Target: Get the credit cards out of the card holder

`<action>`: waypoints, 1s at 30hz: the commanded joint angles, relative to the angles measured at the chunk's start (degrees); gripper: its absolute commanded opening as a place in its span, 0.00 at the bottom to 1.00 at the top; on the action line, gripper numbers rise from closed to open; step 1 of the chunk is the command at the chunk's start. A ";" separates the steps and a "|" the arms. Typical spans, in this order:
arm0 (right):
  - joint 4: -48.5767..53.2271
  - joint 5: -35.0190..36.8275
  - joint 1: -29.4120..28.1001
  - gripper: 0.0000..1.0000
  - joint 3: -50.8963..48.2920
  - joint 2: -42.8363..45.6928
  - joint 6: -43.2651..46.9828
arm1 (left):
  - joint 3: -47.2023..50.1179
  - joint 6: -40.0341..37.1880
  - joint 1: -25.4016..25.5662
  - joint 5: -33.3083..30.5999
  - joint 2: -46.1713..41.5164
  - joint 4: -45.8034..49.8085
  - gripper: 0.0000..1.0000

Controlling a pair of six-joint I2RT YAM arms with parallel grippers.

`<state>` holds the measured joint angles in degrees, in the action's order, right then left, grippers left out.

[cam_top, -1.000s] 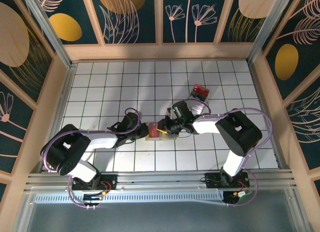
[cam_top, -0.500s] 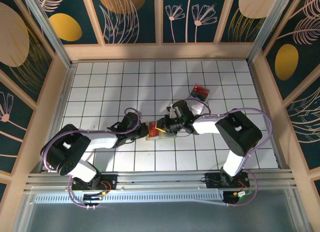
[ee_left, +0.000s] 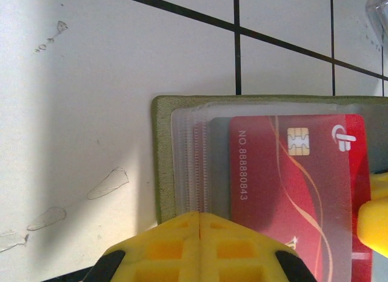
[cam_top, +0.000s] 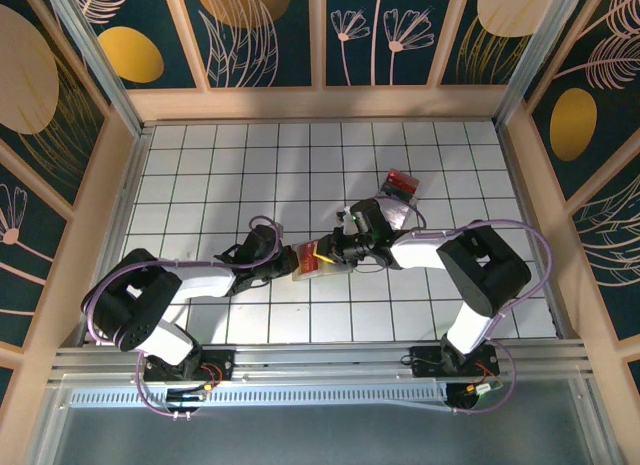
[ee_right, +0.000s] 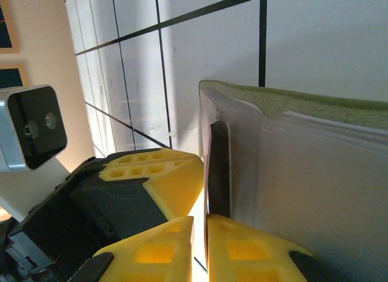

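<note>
White tiled worktop [cam_top: 200, 185] | card holder [ee_left: 162, 161] pressed under left jaws, together | right jaws nearly together at red card [ee_left: 291, 197], grip cannot be told | risk: holder is dragged along if pressing slips

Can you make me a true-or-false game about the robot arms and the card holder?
1. A red card sits inside the card holder. True.
2. The left pincer is wide open. False: its yellow fingers are shut together at the card holder's edge.
3. The red card has a gold chip on it. True.
4. The card holder lies on a plain black table. False: the table is white with dark grid lines.
</note>
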<state>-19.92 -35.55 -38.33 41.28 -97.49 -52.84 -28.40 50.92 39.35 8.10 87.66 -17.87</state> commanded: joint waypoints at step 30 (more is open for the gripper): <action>17.01 11.36 -0.32 0.00 5.11 3.99 8.09 | -6.53 -4.99 0.46 -1.59 -5.73 6.24 0.08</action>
<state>-4.89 -26.46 -38.20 44.80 -94.98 -45.87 -33.76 47.37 39.44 4.51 82.56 -10.57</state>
